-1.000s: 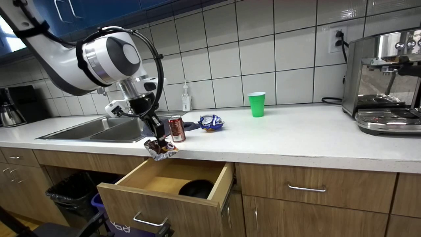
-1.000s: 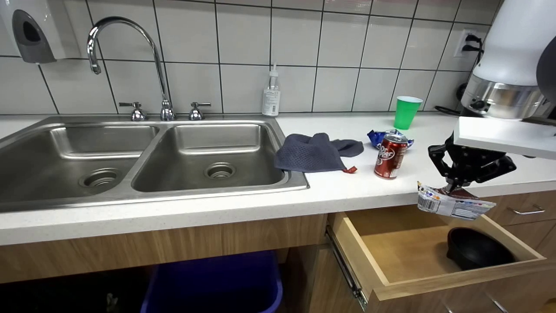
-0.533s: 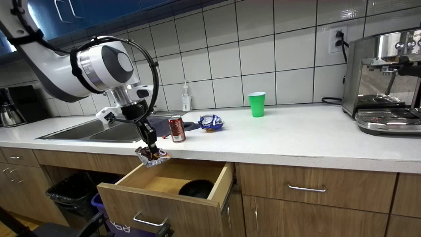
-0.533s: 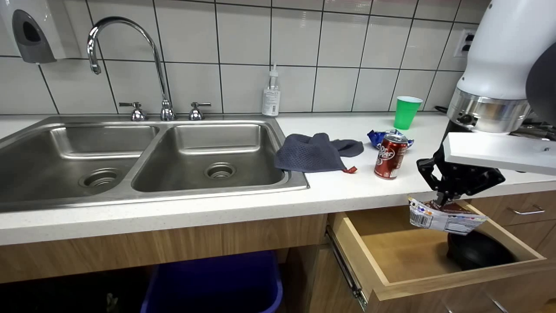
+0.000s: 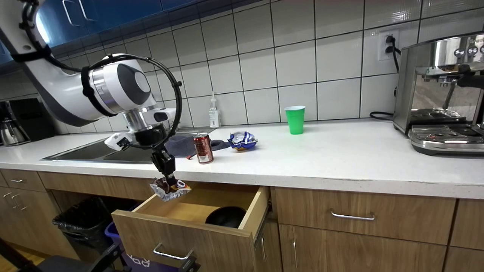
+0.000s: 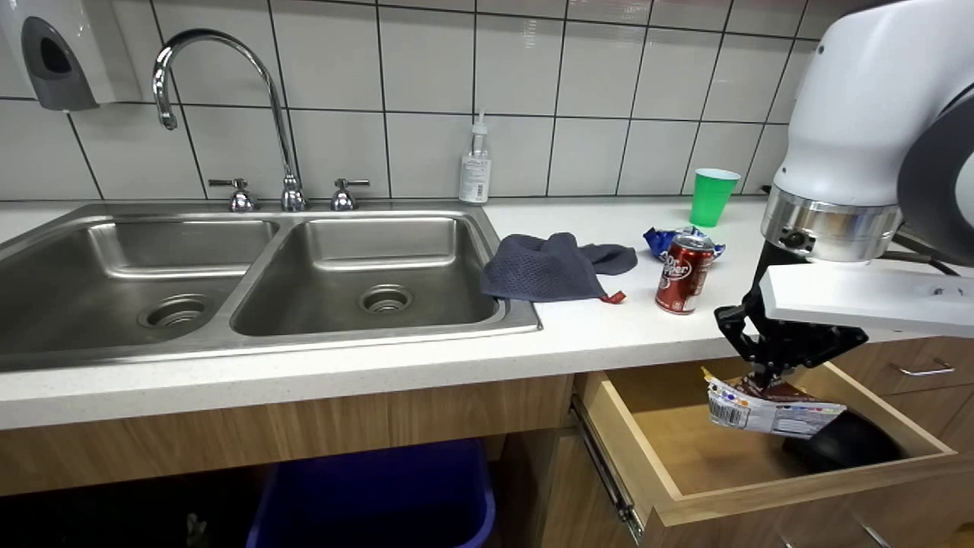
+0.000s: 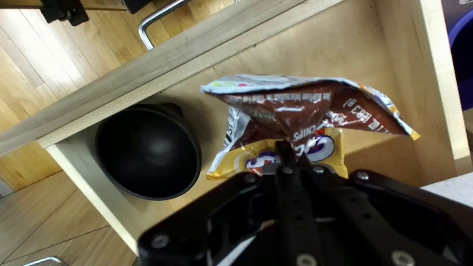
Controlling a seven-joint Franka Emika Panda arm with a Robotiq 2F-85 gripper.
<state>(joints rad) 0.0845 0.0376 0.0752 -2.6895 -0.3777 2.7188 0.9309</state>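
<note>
Our jaws are pointing downward and clenching a snack packet, brown, yellow and white, near its middle. In the wrist view its edges are flaring out to both sides of the jaws, and the word "CHIPS" is showing beside them. We are holding it over a pulled-out drawer. Inside the drawer a black bowl is sitting, below the jaws and to their right in both exterior views; in the wrist view we are seeing it to their left.

Higher than the jaws, on the white table, a red can is standing near them. Farther from the jaws than the can, a crumpled blue packet is lying, and beyond that a green cup is standing. In an exterior view, we are making out a gray cloth to the left of the jaws, lying partly across the edge of the sink, while a pump bottle is standing past the cloth. In an exterior view, a coffee machine is standing well to the right of the jaws. Below the jaws and to their left, a black-lined bin and a purple-blue bin are standing near each other.
</note>
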